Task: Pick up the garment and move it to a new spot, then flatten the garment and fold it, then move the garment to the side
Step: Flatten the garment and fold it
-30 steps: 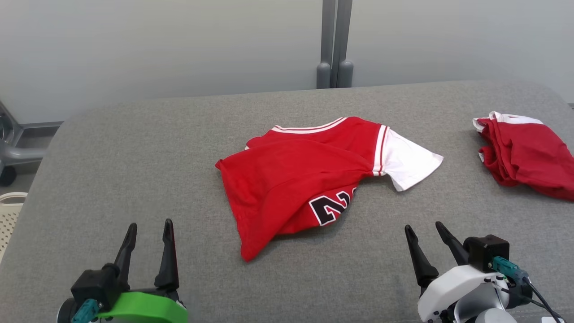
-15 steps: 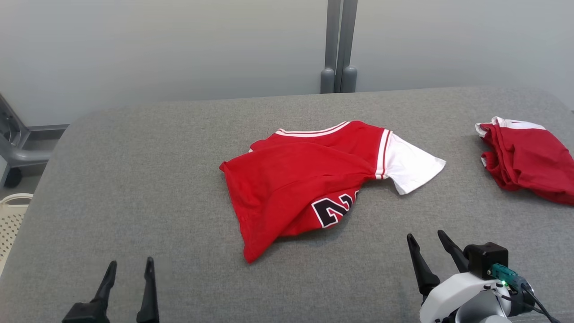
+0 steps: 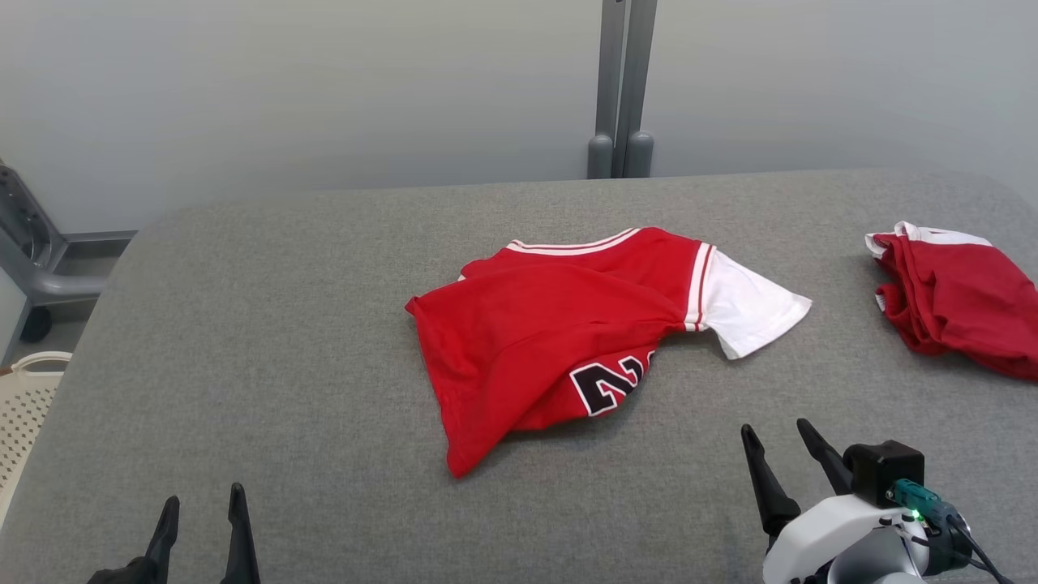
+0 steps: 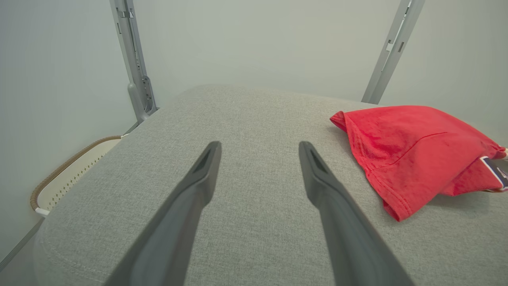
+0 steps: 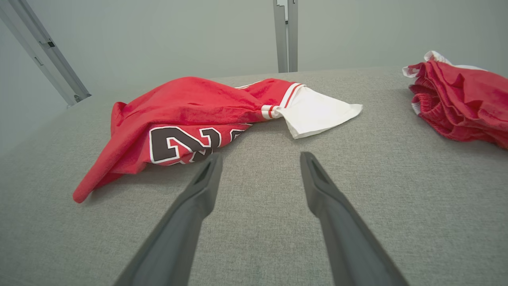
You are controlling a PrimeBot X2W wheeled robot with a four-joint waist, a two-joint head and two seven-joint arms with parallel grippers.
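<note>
While hovering short of shirt (image 3: pixel 559 341) crumpled at centre of table (image 3: pixel 284 324), holds nothing in left gripper (image 3: pixel 203 499) or right gripper (image 3: pixel 774 427), both with fingers spread wide; seemingly step one, pick-up; next calls for reaching in, pinching edges.

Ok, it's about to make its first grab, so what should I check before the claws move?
1. Left claw open and empty: ok.
2. Right claw open and empty: ok.
3. Red jersey crumpled mid-table, touched by neither claw: ok.
4. Room on the table left of the jersey for a new spot: ok.
5. Second red garment lies apart, at the right: ok.
6. Where the jersey's other sleeve lies: cannot tell.
</note>
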